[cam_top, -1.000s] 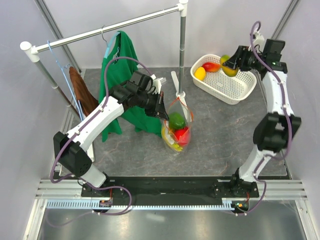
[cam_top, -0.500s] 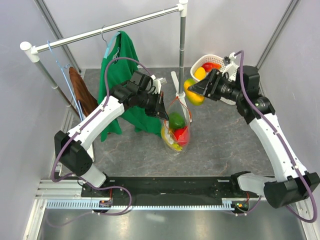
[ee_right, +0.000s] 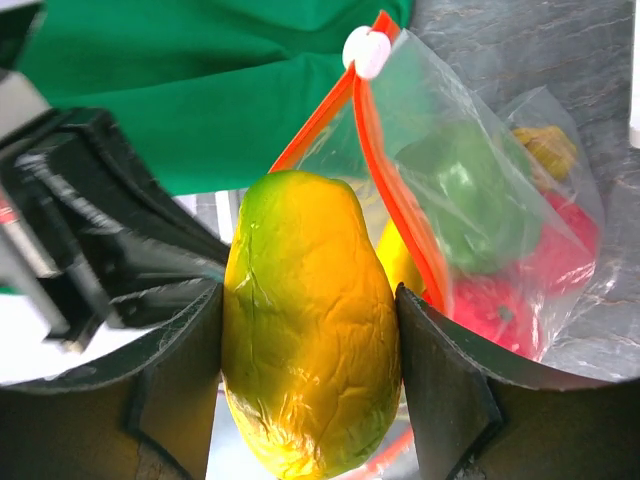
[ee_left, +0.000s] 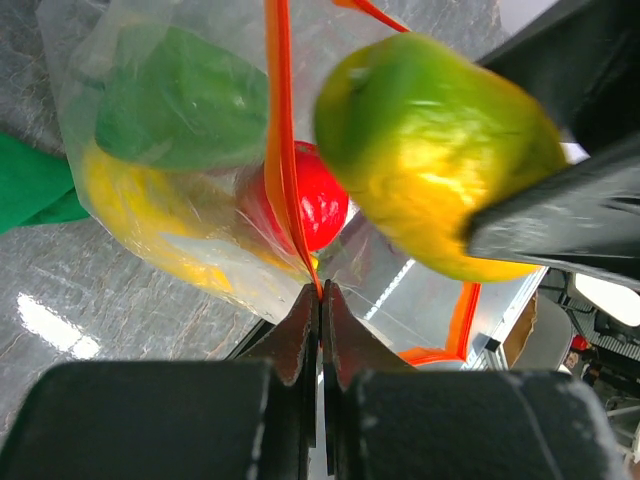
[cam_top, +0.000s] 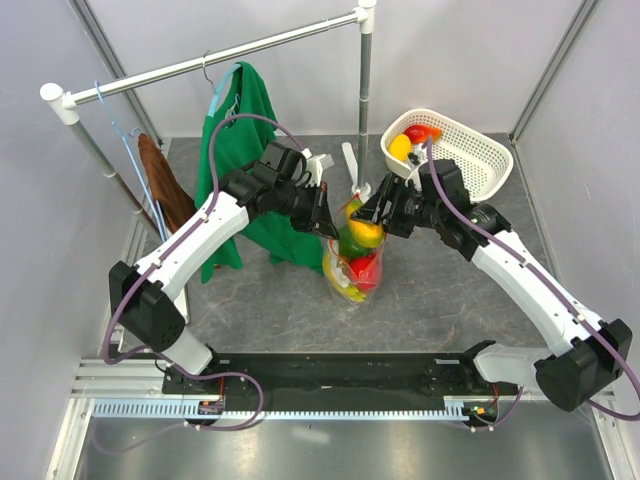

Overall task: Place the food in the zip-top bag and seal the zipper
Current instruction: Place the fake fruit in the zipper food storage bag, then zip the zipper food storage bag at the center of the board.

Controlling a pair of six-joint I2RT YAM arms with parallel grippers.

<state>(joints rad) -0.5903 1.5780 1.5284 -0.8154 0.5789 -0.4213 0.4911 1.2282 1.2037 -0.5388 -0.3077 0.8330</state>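
Observation:
The clear zip-top bag point(cam_top: 352, 262) stands mid-table, holding a green pepper point(cam_top: 350, 244), a red pepper point(cam_top: 362, 270) and a yellow banana bunch point(cam_top: 347, 291). My left gripper point(cam_top: 326, 222) is shut on the orange-red zipper strip point(ee_left: 280, 150) at the bag's mouth and holds it up. My right gripper point(cam_top: 372, 222) is shut on a green-yellow mango point(cam_top: 362, 228) right at the open mouth. In the right wrist view the mango point(ee_right: 310, 330) sits between the fingers beside the zipper point(ee_right: 400, 210) and its white end piece point(ee_right: 366, 51).
A white mesh basket point(cam_top: 470, 160) at the back right holds a yellow lemon point(cam_top: 400, 147) and a red-yellow mango point(cam_top: 422, 133). A green shirt point(cam_top: 240, 130) hangs on a clothes rack point(cam_top: 210, 62) behind the bag, its upright pole point(cam_top: 364, 90) close to both grippers.
My right arm has swung left from the basket with the green-yellow mango, down to the bag's mouth. My left gripper has held the zipper strip still.

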